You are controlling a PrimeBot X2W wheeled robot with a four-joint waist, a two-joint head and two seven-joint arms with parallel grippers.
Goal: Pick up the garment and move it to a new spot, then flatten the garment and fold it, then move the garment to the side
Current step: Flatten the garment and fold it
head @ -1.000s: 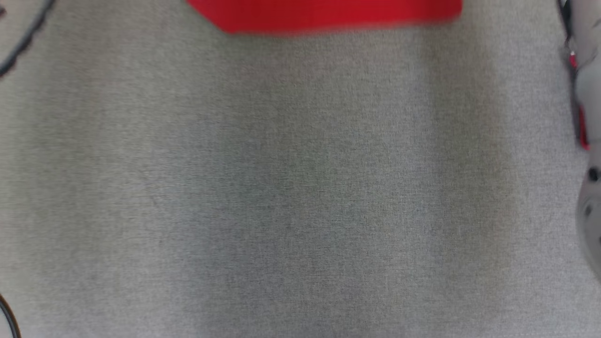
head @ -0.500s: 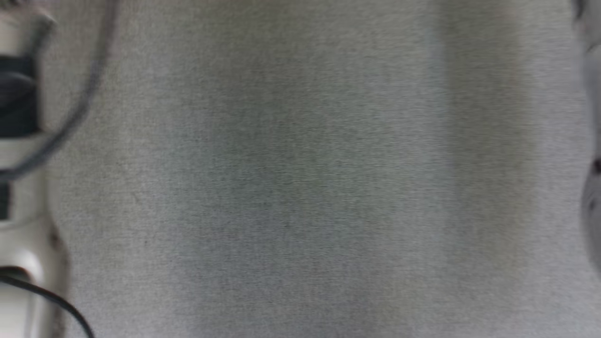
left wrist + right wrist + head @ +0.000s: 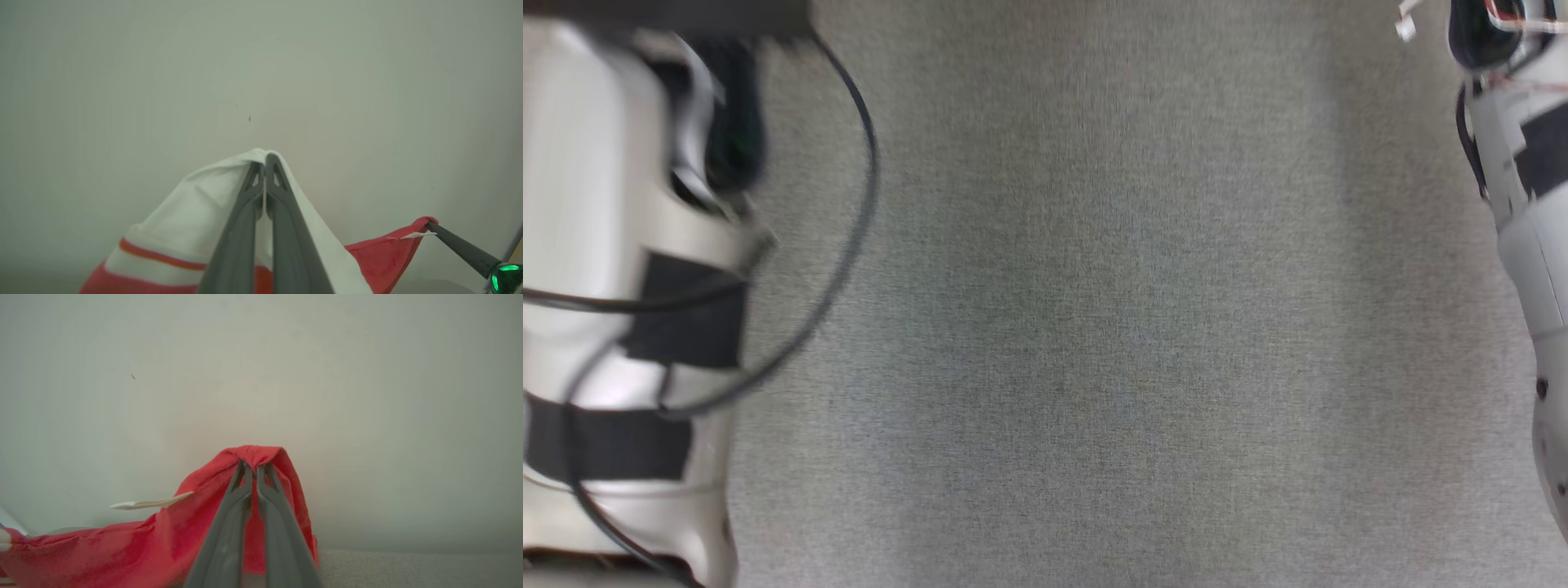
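Note:
The garment is red and white, with an orange-red stripe across its white part. In the left wrist view my left gripper is shut on a white fold of it, held up against a pale wall. My right gripper is shut on a red fold of the garment, which hangs down to the left with a white tag sticking out. The left wrist view also catches the right gripper pinching the red corner at the lower right. Between the two grips the cloth sags.
A grey fabric surface spreads below me in the head view. My pale left forearm with a looping black cable stands at its left edge, my right forearm at its right. A strip of the grey surface lies beneath the right gripper.
The head camera has swung: the red edge of the garment at the top of its view a second ago is gone from it, and both forearms now show at the sides.

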